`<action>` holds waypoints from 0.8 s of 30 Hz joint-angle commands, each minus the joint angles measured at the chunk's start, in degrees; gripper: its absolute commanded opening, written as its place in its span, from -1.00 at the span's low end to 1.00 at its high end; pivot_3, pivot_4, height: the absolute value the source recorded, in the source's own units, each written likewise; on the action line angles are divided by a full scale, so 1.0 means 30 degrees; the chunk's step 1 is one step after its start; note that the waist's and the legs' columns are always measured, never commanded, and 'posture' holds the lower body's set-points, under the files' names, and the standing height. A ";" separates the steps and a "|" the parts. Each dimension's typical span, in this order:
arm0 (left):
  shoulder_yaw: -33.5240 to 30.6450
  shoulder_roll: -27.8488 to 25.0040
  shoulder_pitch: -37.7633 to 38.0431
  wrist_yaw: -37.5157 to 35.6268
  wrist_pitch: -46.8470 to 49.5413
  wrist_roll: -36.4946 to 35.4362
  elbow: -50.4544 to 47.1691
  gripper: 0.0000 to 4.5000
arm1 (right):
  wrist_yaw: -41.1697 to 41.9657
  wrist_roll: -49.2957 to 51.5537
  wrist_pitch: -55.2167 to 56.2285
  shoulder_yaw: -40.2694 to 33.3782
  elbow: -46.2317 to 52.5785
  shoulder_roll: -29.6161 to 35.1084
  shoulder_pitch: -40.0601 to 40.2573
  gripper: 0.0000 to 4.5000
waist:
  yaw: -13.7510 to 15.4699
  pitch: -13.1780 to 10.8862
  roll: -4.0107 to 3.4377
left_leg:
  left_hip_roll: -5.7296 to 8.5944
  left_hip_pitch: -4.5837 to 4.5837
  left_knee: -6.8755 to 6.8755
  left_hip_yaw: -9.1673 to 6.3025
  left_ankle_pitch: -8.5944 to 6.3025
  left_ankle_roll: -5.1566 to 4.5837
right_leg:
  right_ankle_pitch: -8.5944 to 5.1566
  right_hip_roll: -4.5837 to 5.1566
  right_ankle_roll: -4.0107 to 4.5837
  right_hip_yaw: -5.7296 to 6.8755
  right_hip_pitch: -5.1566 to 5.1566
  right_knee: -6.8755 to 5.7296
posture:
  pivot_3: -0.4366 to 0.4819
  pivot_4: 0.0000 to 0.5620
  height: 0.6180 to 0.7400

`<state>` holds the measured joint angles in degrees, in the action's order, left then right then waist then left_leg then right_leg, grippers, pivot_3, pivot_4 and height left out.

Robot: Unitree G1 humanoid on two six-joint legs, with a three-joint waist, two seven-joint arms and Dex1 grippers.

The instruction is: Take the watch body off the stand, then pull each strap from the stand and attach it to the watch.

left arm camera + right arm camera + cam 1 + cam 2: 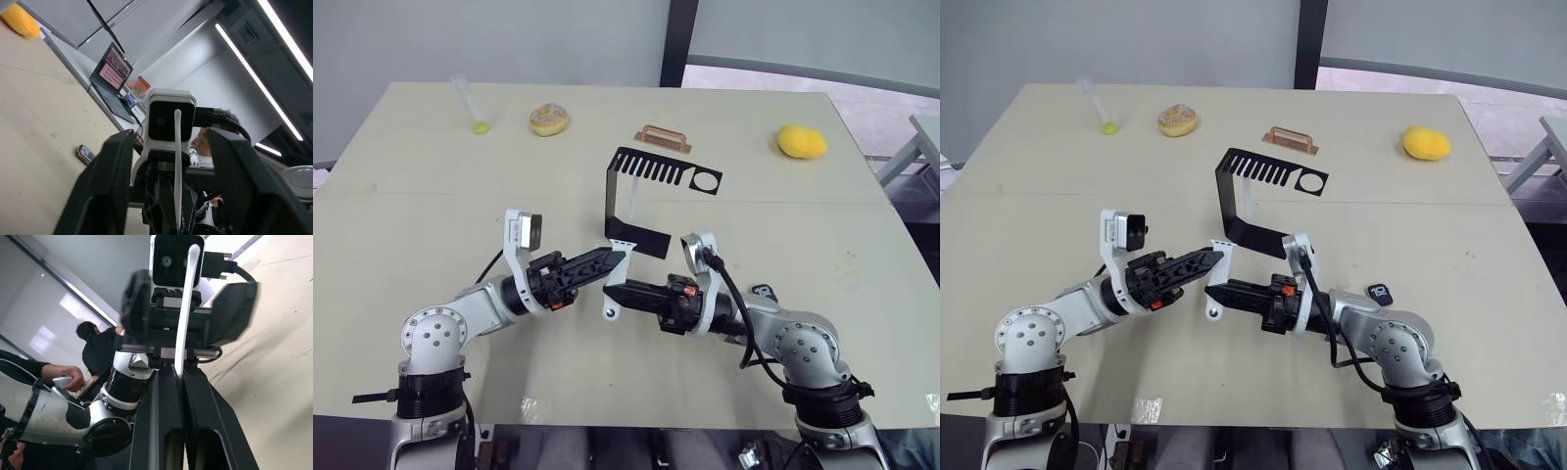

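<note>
— Where's the strap (1214,305)?
— Pinched in the right gripper (1211,291), mid-table, before the stand (1252,201). The watch body (1380,293) lies toward the right edge.
— The left gripper (1217,258)?
— Fingers spread, empty.

A pale beige counter (431,196) carries the black stand (641,186), a copper-coloured handle (664,138), a yellow lemon-like fruit (801,141), a doughnut (549,119), a clear tube with a yellow-green tip (470,104) and the watch body (1380,293).
</note>
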<state>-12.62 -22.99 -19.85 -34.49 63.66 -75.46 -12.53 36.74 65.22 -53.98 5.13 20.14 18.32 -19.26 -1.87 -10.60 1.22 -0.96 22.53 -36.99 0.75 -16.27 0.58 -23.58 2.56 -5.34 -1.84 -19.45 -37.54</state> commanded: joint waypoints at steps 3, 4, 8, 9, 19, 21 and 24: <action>0.0060 -0.0045 -0.0085 -0.0246 -0.0002 -0.0705 -0.0112 -0.97 | 0.0024 0.0052 0.0222 -0.0070 0.0691 -0.0267 0.0049 -1.00 | -0.0003 0.0000 0.0000 | -0.0001 0.0002 0.0002 -0.0001 0.0000 0.0000 | 0.0000 0.0000 0.0000 0.0000 -0.0001 0.0004 | -0.05 -0.47 1.00; 0.0057 -0.0042 -0.0060 -0.0291 0.0052 -0.0843 -0.0123 -0.97 | 0.0028 0.0047 0.0227 -0.0067 0.0689 -0.0286 0.0054 -1.00 | -0.0003 0.0000 0.0000 | 0.0000 0.0002 0.0002 -0.0001 0.0000 0.0000 | 0.0000 0.0000 0.0000 -0.0001 0.0000 0.0004 | -0.05 -0.47 1.00; 0.0070 -0.0065 0.0007 -0.0308 0.0053 -0.1104 -0.0159 -0.97 | 0.0098 -0.0038 0.0208 -0.0066 0.0723 -0.0316 0.0099 -1.00 | 0.0002 0.0000 0.0000 | 0.0000 0.0003 0.0003 -0.0001 0.0000 0.0000 | 0.0000 0.0000 0.0000 -0.0001 0.0000 0.0010 | -0.05 -0.47 1.00; 0.0064 -0.0080 0.0030 -0.0312 0.0032 -0.1137 -0.0174 -0.97 | 0.0144 -0.0054 0.0212 -0.0072 0.0779 -0.0277 0.0131 -1.00 | 0.0002 0.0000 0.0000 | 0.0000 0.0004 0.0003 -0.0001 0.0000 0.0000 | 0.0000 0.0000 0.0000 -0.0001 0.0000 0.0012 | -0.05 -0.47 1.00; -0.0222 -0.1023 0.0493 -0.1726 -0.3037 0.1931 -0.1861 -1.00 | 0.0558 -0.2681 0.1761 -0.0794 0.3223 0.2660 0.1302 -0.18 | 0.0045 0.0000 0.0000 | 0.0004 0.0025 0.0015 -0.0004 -0.0001 0.0000 | 0.0000 0.0002 0.0000 -0.0002 0.0001 0.0057 | -0.05 -0.47 1.00; 0.0000 -0.1922 0.1039 -0.2800 -0.4921 0.4089 -0.2567 -1.00 | 0.0847 -0.4954 0.3869 -0.1447 0.3901 0.3846 0.2420 0.26 | 0.0067 0.0000 0.0000 | 0.0013 0.0038 0.0021 -0.0003 0.0002 0.0003 | 0.0000 0.0005 0.0000 -0.0004 0.0000 0.0083 | -0.05 -0.47 1.00; -0.0231 -0.3254 0.2083 -0.4066 -0.7706 0.6888 -0.3237 -1.00 | 0.1929 -0.7649 0.7664 -0.3640 0.4205 0.5336 0.4780 0.97 | 0.0089 0.0000 -0.0002 | 0.0016 0.0052 0.0061 -0.0001 0.0011 0.0021 | 0.0000 0.0001 0.0000 -0.0004 0.0007 0.0160 | -0.05 -0.47 1.00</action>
<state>-12.16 -31.68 -14.35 -44.25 45.37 -58.56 -19.59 39.28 46.13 -38.55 -1.05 30.19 33.12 -6.97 -1.60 -10.60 1.22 -0.90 22.68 -36.77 0.75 -16.24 0.64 -23.58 2.56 -5.34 -1.85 -19.41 -37.00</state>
